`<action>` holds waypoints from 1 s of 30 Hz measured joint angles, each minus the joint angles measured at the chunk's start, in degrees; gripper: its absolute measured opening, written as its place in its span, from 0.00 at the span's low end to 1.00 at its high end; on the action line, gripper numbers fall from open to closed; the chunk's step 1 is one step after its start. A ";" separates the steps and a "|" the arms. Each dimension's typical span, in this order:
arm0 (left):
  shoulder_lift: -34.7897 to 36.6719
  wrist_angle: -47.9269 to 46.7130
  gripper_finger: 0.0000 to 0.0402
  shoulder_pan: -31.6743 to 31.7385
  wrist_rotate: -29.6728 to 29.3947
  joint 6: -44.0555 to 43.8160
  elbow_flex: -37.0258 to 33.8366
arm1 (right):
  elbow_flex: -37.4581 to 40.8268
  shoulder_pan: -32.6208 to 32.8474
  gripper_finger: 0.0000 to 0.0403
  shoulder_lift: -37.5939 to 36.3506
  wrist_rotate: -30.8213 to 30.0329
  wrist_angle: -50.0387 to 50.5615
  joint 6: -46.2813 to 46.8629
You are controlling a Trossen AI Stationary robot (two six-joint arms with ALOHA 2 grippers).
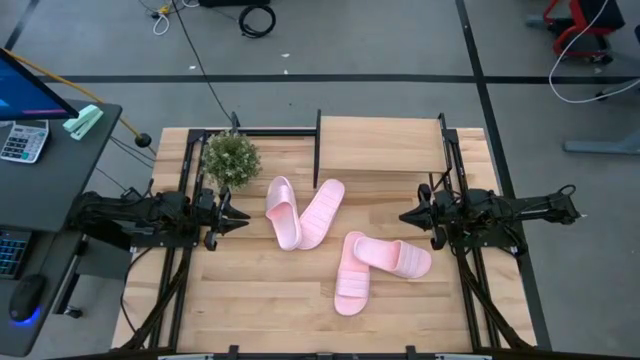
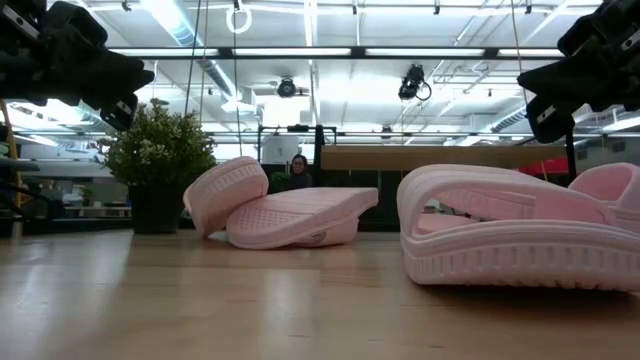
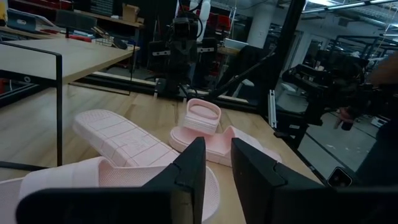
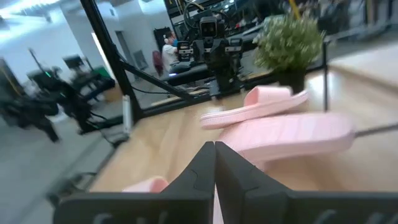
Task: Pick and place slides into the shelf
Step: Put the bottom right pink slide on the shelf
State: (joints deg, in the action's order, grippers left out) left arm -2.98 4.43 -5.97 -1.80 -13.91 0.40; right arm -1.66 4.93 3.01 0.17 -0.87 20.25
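Four pale pink slides lie on the plank table. Two sit left of centre in a V: one point(image 1: 283, 212) strap-up, the other point(image 1: 322, 213) leaning with its end against it. Two more lie right of centre, one point(image 1: 395, 257) crossing the top of the other point(image 1: 352, 273). The light-wood shelf point(image 1: 380, 143) with black uprights stands at the far edge. My left gripper point(image 1: 244, 216) hovers left of the first pair, its fingers a narrow gap apart point(image 3: 218, 163). My right gripper point(image 1: 405, 215) hovers right of the slides, shut point(image 4: 215, 149). Both are above the table point(image 2: 120, 95) point(image 2: 540, 105).
A small potted plant point(image 1: 231, 158) stands at the far left, just beyond my left gripper. Black frame rails run along both table sides point(image 1: 185, 180) point(image 1: 455, 170). Bare planks stretch along the near edge point(image 1: 260, 300). A desk with a calculator stands left of the table.
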 joint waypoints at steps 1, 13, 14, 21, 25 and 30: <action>0.00 0.00 0.21 0.01 0.00 0.05 0.01 | 0.01 0.02 0.03 0.02 0.38 -0.24 2.00; 0.02 0.00 0.22 -0.01 0.02 0.00 -0.01 | 0.01 0.02 0.04 0.04 7.19 -0.47 16.87; 0.02 0.00 0.21 0.00 0.02 0.05 0.01 | 0.01 0.02 0.04 0.04 7.67 -0.49 17.33; 0.00 0.00 0.20 -0.01 0.01 0.00 0.00 | 0.01 0.02 0.07 0.04 6.95 -0.54 15.48; 0.02 0.00 0.21 -0.01 0.02 0.00 -0.01 | 0.01 0.02 0.07 0.04 6.90 -0.95 15.52; 0.02 0.00 0.23 0.00 0.00 0.20 0.01 | 0.01 0.02 0.06 0.04 4.12 -0.95 23.88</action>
State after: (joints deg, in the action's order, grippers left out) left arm -2.96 4.43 -5.97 -1.79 -13.71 0.40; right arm -1.65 4.95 3.05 4.28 -1.83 44.13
